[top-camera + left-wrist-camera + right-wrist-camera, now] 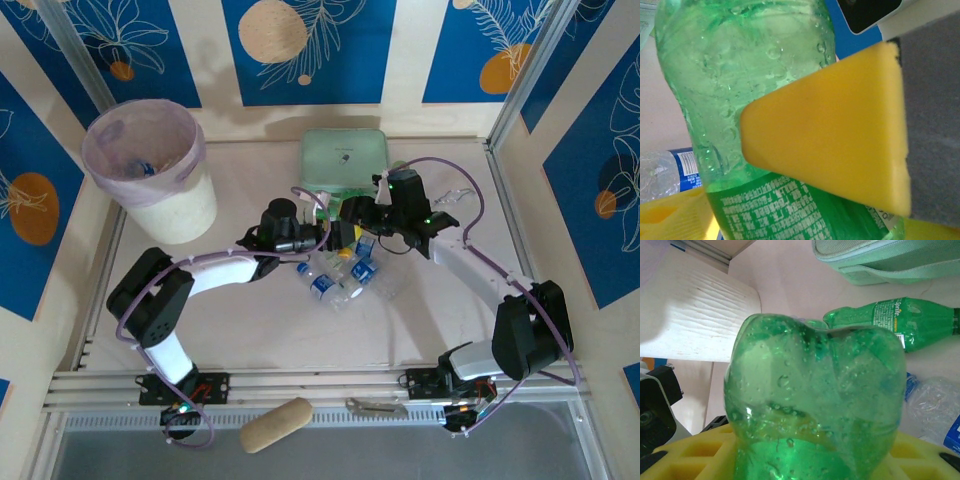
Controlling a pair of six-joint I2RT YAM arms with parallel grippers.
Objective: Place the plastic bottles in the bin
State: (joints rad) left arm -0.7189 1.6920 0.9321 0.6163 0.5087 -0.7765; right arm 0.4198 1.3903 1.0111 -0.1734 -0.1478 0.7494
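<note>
Gripping a green bottle (740, 75) with the left gripper (303, 238), shut snug, with a yellow pad (830, 135) flat on the bottle's side. Letting go of a green bottle end (815, 390) with the right gripper (362, 214), yellow fingers (685, 452) opening. Hard to tell if one bottle or two.

Could go wrong a few ways. Nearest first: could brush the pile of plastic bottles (340, 278) lying on the table just under and in front of both hands, and send round ones rolling toward the near rail (300, 385). Next, at the hands: could bump hand on hand, so close together. Could turn into a tug if both on one bottle, then squash it or pop it free. Could slip as well, with such a smooth, wet-looking skin. Farthest: could drop short of the bin (190, 215), well apart at the back left, or snag its floppy bag (190, 165).

Now for room. Plenty of bare table (250, 330) between the pile and the near rail. Open path on the left from the pile to the bin. Little room behind: mint case (345, 155) just past the hands, then the back wall (300, 50). Little room on the right also, with a side wall (590, 200) close by. Best to lift high first, then swing left.
</note>
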